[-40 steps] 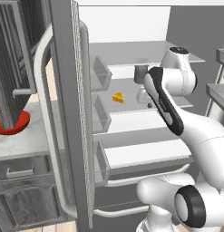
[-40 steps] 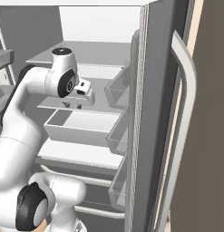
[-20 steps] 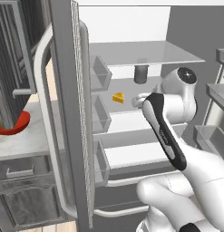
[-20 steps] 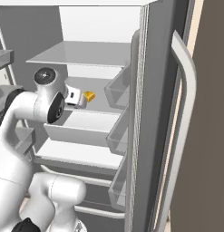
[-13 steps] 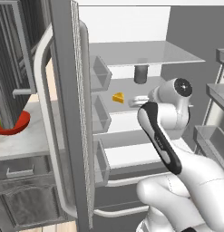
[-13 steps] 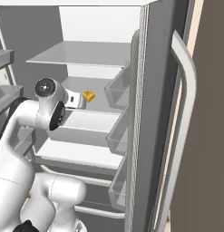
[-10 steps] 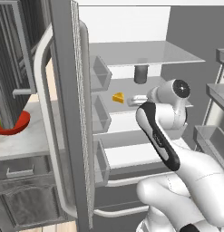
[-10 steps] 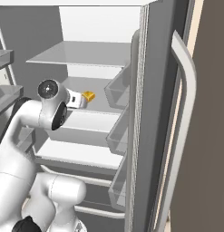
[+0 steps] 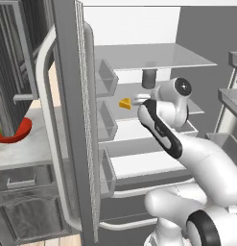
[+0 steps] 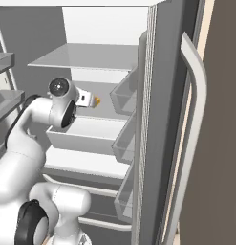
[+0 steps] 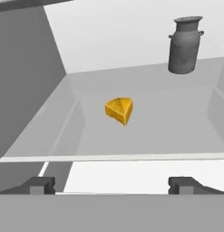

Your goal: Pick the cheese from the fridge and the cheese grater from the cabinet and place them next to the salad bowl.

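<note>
White shelves fill the open fridge [image 9: 153,57] ahead of us. Our gripper [image 11: 111,186] is spread wide and holds nothing, poised at the front lip of the middle shelf [image 11: 145,140]. Beyond it the cheese [image 11: 119,110] sits near the middle of that shelf, apart from the fingers. Farther back stands a grey milk can [image 11: 185,44] (well clear). If we drive in too low, a finger may catch the shelf lip; closing too soon could nudge the wedge away.

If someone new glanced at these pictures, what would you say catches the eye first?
Most likely the cheese, a bright yellow-orange wedge on a pale shelf of the open fridge. The open claw faces it from the shelf's front edge, and a grey jug stands further back.
</note>
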